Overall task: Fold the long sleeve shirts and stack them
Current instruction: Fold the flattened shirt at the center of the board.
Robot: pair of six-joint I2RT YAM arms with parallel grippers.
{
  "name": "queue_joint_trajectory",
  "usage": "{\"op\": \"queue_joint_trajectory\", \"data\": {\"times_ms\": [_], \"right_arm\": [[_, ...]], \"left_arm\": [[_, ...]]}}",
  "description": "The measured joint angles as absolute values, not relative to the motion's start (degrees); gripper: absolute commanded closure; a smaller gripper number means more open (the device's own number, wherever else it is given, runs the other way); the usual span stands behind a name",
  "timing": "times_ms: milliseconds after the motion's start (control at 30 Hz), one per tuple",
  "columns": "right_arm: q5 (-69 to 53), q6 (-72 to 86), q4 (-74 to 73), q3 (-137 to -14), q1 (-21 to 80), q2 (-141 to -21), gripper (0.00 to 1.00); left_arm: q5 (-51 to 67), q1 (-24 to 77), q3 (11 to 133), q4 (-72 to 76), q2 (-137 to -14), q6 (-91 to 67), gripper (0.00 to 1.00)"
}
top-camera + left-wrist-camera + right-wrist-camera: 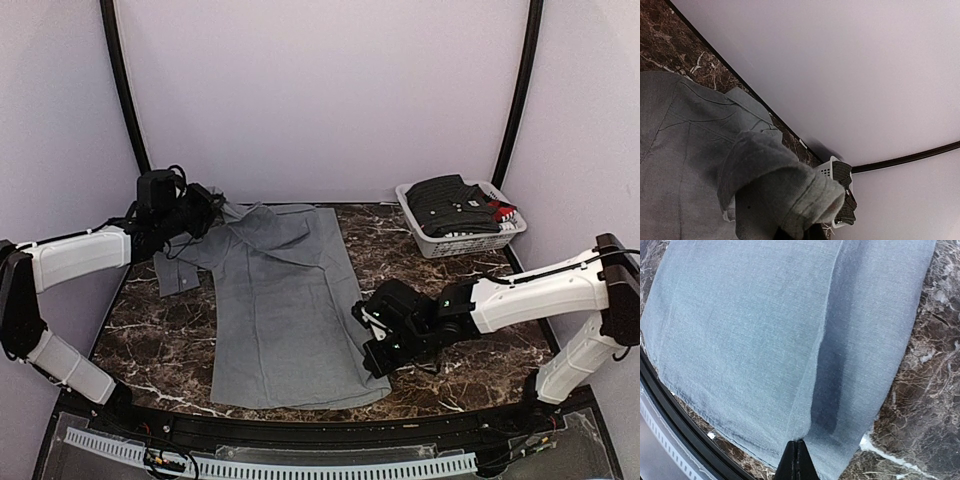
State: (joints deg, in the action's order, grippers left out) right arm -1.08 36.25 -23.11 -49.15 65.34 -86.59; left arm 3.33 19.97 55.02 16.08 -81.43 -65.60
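A grey shirt (280, 310) lies spread on a dark marbled bench (160, 340) enclosed by pale lilac walls (320, 90). The left fingers (207, 210) clamp a bunched fold at its far shoulder. The right fingers (792, 465), pressed together, pinch its near hem. A white basket (450, 243) of dark clothes stands far right.

The top camera looks down from above and behind the arms, taking in the whole table (400, 250) with the grey shirt (280, 300) at its middle. The left wrist camera sits close over the shirt's collar end and faces the back wall (320, 90) and the basket (450, 243), which the top view also shows. The right wrist camera looks steeply down, very close, at the shirt's hem.
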Motion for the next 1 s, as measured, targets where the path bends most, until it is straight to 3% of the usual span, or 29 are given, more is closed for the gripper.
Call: {"op": "queue_joint_trajectory", "data": {"times_ms": [1000], "right_arm": [[-6.8,33.8,-21.5,-51.6,65.3,-88.1,1.0]], "left_arm": [[0.0,19.8,55.0,13.0,-75.5,-59.8,1.0]]}}
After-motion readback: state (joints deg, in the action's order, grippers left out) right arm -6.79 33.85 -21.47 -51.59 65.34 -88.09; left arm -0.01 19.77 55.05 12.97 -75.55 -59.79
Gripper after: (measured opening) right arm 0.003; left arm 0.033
